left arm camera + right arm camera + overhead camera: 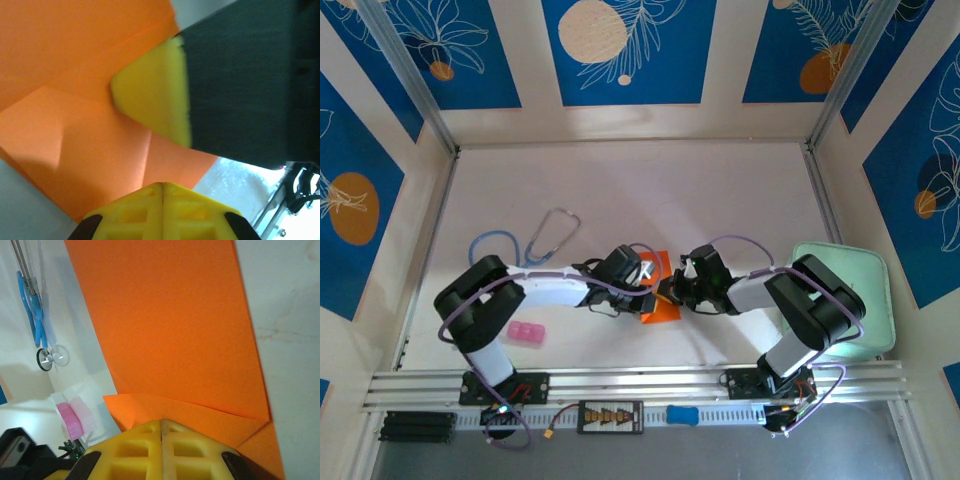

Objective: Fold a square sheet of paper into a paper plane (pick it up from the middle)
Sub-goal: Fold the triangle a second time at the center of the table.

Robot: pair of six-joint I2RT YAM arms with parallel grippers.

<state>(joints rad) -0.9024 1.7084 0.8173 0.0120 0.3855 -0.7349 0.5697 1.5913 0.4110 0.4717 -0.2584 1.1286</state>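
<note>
The orange paper [662,310] lies part-folded on the white worktop [640,190], a little below mid-frame in the top view, with both arms meeting over it. Bare surface runs from it to the far wall at the top. The stethoscope [545,240] lies to its upper left, the pink block [527,333] to its lower left, and the pale green tray [875,300] at the right edge under the right arm's elbow.

The left end effector [162,186] is closed, its yellow fingers meeting at a seam over the paper's lower edge. Its camera adds what the top view hides: creases, and the right arm's yellow fingertip [150,100] where they meet. The right end effector [161,422] is likewise closed at a folded flap — whether either pinches paper cannot be told.
</note>
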